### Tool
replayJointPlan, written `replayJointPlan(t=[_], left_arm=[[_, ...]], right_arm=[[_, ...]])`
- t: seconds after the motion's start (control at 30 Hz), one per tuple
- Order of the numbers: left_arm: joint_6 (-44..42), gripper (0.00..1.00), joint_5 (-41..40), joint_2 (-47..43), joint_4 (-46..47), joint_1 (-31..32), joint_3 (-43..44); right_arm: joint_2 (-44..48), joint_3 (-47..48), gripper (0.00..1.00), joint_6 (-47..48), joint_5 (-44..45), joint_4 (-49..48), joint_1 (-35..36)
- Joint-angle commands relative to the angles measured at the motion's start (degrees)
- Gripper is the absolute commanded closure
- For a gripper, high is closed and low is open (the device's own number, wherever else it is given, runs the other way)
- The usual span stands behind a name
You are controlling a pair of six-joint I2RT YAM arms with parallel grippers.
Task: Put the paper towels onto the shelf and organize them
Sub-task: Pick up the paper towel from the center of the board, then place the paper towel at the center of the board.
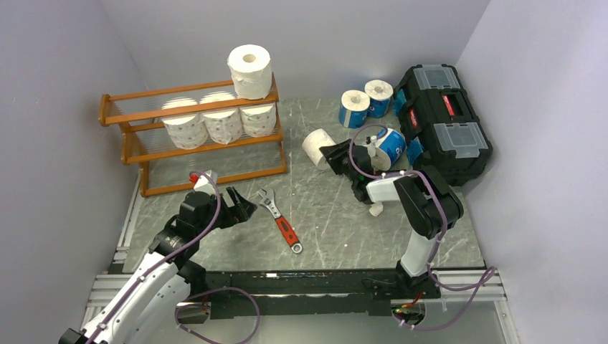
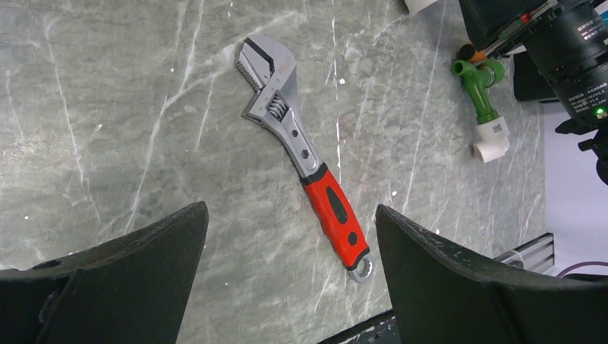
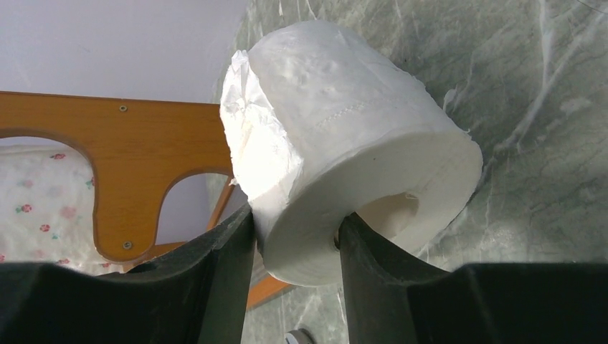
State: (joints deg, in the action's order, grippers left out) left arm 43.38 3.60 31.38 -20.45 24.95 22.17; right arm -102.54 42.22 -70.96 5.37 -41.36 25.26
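Observation:
The wooden shelf [image 1: 143,113] stands at the back left. Three red-printed paper towels [image 1: 222,118] sit on its middle tier and one white roll [image 1: 250,70] on its top right end. My right gripper [image 1: 333,154] is shut on a plain white roll [image 1: 316,147] just above the table. In the right wrist view one finger is in the core and one is outside the roll [image 3: 344,143], with the gripper [image 3: 295,229] facing the shelf end [image 3: 136,143]. Three blue-wrapped rolls [image 1: 354,108] lie by the toolbox. My left gripper [image 1: 240,208] is open and empty.
A red-handled adjustable wrench [image 1: 281,221] lies on the table right of my left gripper, and also shows in the left wrist view [image 2: 301,150]. A black toolbox [image 1: 441,122] stands at the back right. A green and white pipe fitting [image 2: 484,93] lies near the right arm.

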Motion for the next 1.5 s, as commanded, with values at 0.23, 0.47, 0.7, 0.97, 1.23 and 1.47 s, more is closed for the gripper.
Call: replayJointPlan(t=[0.23,0.47,0.7,0.97,1.23,1.47], left_arm=[[1.2,0.08,0.0,0.4,1.3,0.1,0.8],[1.5,0.08,0.4,0.3,2.0,0.2,0.3],[1.5,0.08,2.2,3.0,4.0,0.1,0.1],[2.2,0.08,4.4,7.1,5.9,0.2,0.3],[3.7,0.08,2.7,5.5,4.6,0.2,-0.2],[5.1,0.08,2.2,5.1,4.9,0.2,-0.9]], right_arm=[[2.4,-3.0,0.62,1.5,-1.6,-8.5,-0.5],[12.4,1.8,0.63,12.6,-1.6,11.0,-0.4],[24.9,6.4,0.64,25.3,3.5,32.6,1.8],[31.0,13.2,0.64,42.4,10.2,52.0,14.5],[26.3,23.0,0.63,50.7,12.1,70.7,23.9],[15.9,31.8,0.63,56.0,16.5,80.3,29.4]])
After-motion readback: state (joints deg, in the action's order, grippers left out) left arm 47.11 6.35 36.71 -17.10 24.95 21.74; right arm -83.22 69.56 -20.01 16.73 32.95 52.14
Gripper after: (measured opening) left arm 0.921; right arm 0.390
